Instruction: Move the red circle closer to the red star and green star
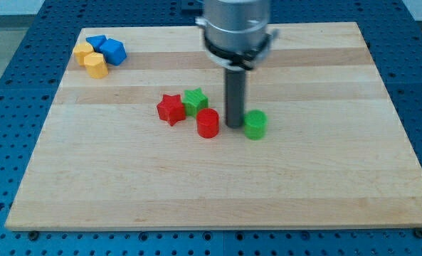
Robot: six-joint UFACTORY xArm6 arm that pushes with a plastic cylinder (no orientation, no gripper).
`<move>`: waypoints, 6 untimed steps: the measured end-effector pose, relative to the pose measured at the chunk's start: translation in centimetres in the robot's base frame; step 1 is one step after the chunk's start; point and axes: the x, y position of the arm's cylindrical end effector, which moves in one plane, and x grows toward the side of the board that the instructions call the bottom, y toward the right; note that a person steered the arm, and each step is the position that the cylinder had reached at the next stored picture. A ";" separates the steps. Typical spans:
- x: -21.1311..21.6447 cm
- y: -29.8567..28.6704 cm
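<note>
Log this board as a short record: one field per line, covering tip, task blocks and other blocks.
tip: my tip sits between the red circle and the green circle
red circle: just below the green star, to the lower right of the red star
stars: side by side, touching
corner cluster: blue blocks and yellow blocks at the view's top left
board: wooden board

Pale smooth wooden board [125, 185], matt plastic-looking red circle [208, 123], dark matt rod, shiny metal collar [237, 25]
</note>
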 end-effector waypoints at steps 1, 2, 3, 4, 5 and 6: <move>5.6 9.7; 6.1 11.7; 4.6 7.4; 4.6 5.0; 4.6 3.4; 4.3 -0.9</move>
